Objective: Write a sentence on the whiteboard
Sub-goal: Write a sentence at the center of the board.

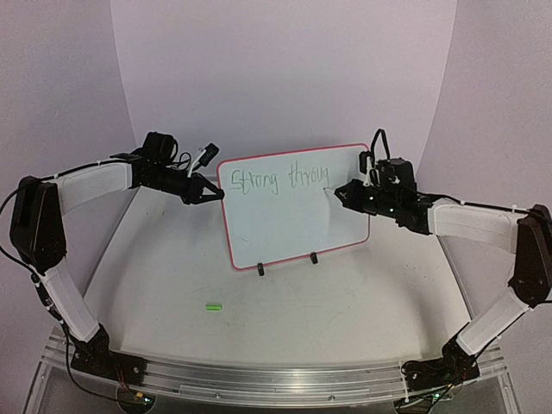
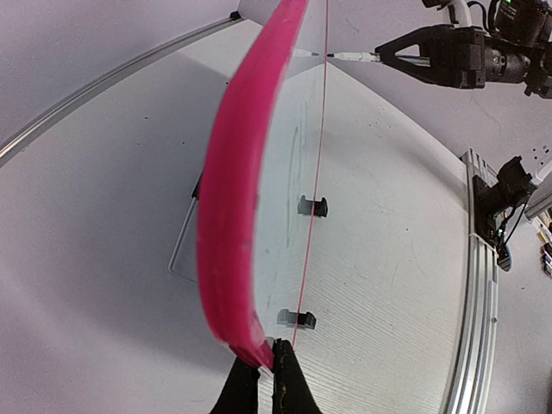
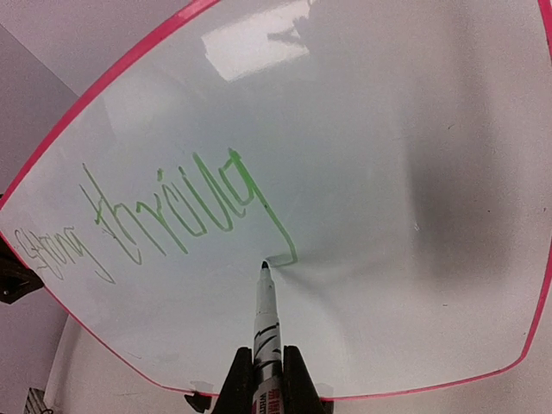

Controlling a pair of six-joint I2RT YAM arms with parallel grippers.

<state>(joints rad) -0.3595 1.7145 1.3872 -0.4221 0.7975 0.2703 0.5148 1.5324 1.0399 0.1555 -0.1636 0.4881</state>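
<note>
The whiteboard [image 1: 289,211] stands upright on two black clip feet, with green writing "Strong throug" along its top. My left gripper [image 1: 216,195] is shut on its left pink edge; in the left wrist view the frame [image 2: 231,198] runs edge-on up from my jaws [image 2: 266,362]. My right gripper [image 1: 343,196] is shut on a white marker [image 3: 266,323], whose tip touches the board [image 3: 388,172] at the tail of the last green letter. The marker tip also shows in the left wrist view [image 2: 345,57].
A small green marker cap [image 1: 213,306] lies on the white table in front of the board, left of centre. The aluminium rail [image 1: 276,379] runs along the near edge. A pale curved backdrop rises behind the board.
</note>
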